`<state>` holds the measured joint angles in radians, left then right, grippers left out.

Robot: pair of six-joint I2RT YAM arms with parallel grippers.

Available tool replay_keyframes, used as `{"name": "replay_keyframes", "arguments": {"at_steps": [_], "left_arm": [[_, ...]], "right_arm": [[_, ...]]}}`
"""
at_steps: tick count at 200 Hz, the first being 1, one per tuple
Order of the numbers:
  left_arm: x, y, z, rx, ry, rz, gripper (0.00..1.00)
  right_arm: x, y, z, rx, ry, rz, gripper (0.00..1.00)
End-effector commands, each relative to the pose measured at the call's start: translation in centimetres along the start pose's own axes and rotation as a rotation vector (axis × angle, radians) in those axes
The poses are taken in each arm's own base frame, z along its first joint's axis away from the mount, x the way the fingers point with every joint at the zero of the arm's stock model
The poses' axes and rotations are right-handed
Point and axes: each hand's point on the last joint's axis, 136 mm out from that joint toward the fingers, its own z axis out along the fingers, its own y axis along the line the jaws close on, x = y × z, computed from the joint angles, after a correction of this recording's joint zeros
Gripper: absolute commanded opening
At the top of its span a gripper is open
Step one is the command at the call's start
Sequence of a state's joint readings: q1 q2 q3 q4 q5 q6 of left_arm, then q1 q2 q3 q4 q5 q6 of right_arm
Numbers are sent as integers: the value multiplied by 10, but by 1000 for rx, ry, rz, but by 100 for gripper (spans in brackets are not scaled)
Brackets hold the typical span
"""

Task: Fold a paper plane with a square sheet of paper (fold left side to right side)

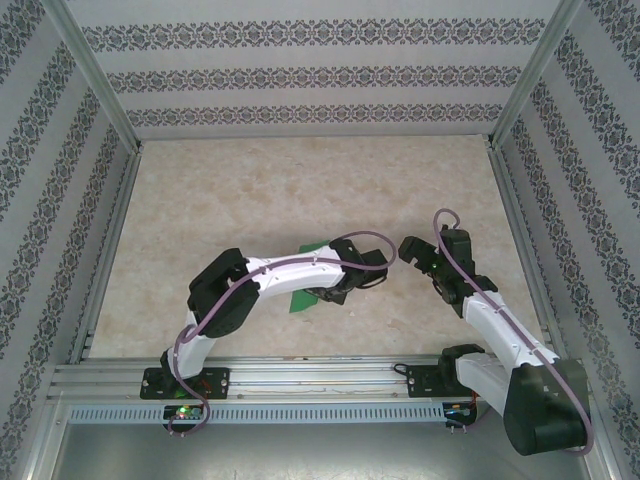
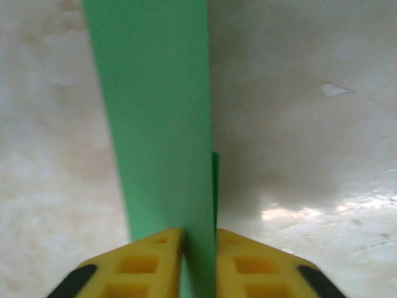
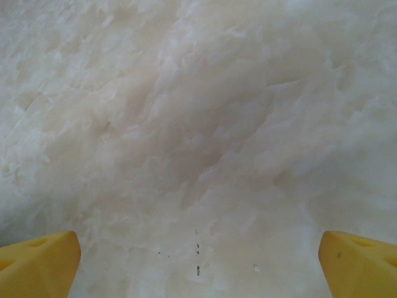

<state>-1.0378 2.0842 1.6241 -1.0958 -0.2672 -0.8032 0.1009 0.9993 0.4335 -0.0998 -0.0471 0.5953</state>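
The bright green square sheet of paper (image 2: 158,124) is folded into a long band that runs from the top of the left wrist view down between my left gripper's (image 2: 198,239) yellow fingers (image 2: 142,261). The jaws stand a narrow gap apart. The paper's right edge lies against the right finger, and a thin dark strip of green shows beside it. In the top view the green paper (image 1: 300,301) pokes out from under the left forearm near the table's middle. My right gripper (image 1: 411,251) hovers just to its right, wide open, with bare tabletop between its fingertips (image 3: 37,264).
The beige marbled tabletop (image 1: 300,190) is ringed by patterned walls and metal posts (image 1: 95,70). A rail (image 1: 300,375) runs along the near edge by the arm bases. A small white fleck (image 2: 335,90) lies on the table to the paper's right.
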Motion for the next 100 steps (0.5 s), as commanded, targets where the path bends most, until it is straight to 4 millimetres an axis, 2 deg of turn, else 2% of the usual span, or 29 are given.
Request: {"name": "replay_keyframes", "arguments": {"at_steps": [1,15,33,48,74,100], "left_arm": [[-14,-26,-1,204,7,-51,31],[-21,-35,-2,289,13,-75,41],[-34,-44,-8,410,3,-105,45],[-50,-45,-21,494,-47,-130,48],[-71,-24,-44,583,-157,-176,49],[-82,18,-52,650,-258,-274,50]], "right_arm": [[1,6,2,-52,34,5,98],[2,9,3,-76,62,9,98],[5,17,4,-114,107,3,98],[8,27,3,-165,142,4,96],[14,51,1,-292,213,33,86],[29,77,1,-395,328,64,72]]}}
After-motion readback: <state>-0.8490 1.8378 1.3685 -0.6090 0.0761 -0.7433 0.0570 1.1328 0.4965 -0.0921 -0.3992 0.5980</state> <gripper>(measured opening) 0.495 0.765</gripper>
